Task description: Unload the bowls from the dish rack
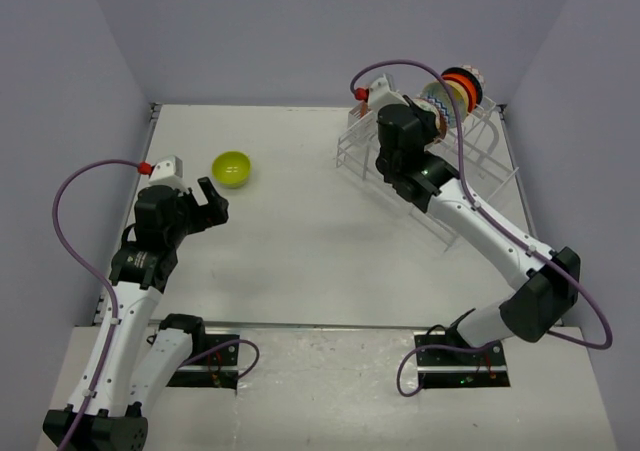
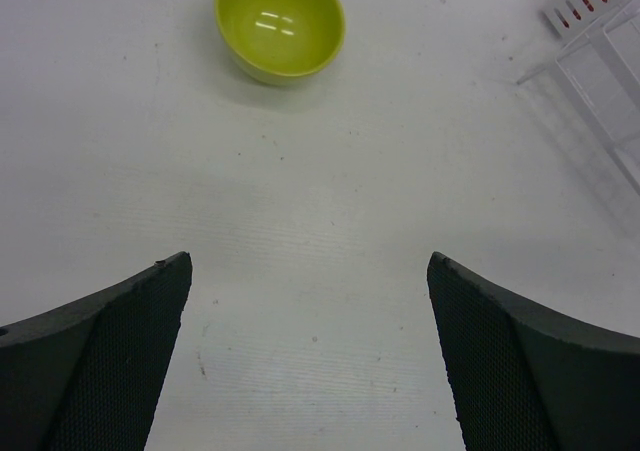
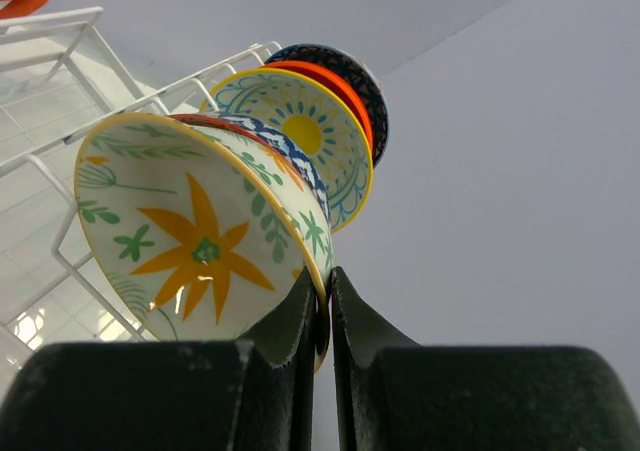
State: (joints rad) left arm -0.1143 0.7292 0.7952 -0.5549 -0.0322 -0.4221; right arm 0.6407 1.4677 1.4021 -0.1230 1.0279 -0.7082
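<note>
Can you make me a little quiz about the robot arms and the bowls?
1. True or false: the small lime green round bowl sits on the white table, outside the white wire dish rack.
2. Which gripper pinches the rim of the white flower-painted bowl? A) left gripper B) right gripper
3. Fill in: the left gripper's jaws are ____.
Key: 1 true; 2 B; 3 open.

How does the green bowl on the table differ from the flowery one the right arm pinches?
The lime green bowl is plain; the white floral bowl bears an orange flower. The green bowl sits mouth up on the table; the floral one stands on edge at the dish rack. The green bowl lies free; the right gripper pinches the floral one's rim. Both are small and round.
</note>
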